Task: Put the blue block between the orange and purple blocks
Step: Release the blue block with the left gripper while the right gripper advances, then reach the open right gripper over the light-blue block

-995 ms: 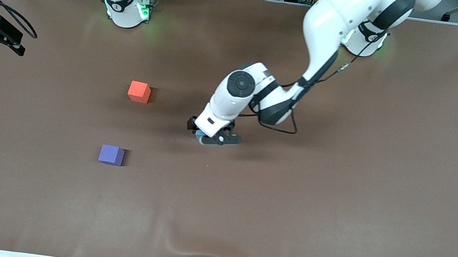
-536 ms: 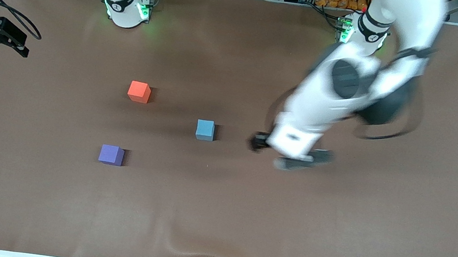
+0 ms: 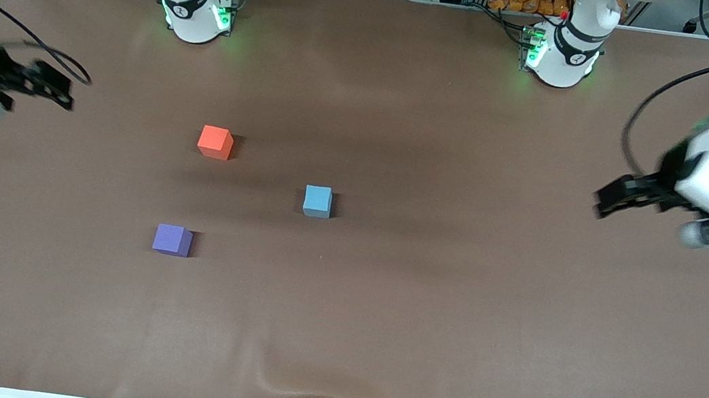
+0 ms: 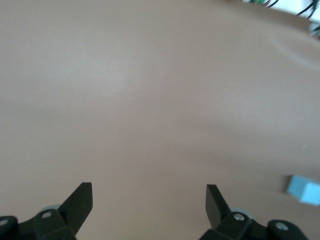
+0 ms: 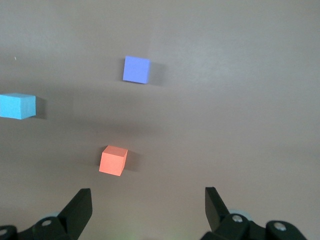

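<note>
1. One blue block sits alone on the table, toward the left arm's end from the other two.
2. Orange block lies farther from the front camera than purple block.
3. Left gripper hovers over its table end, fingers spread, empty.
4. Right gripper hovers over its end, fingers apart, empty.

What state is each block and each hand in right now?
Light sky-blue matte cube: resting free on the table, off toward the left arm's end, not between the other two.
Bright orange-red matte cube: resting on the table, untouched.
Dark violet-purple matte cube: resting, untouched.
Left hand: open, empty.
Right hand: open, empty.
</note>
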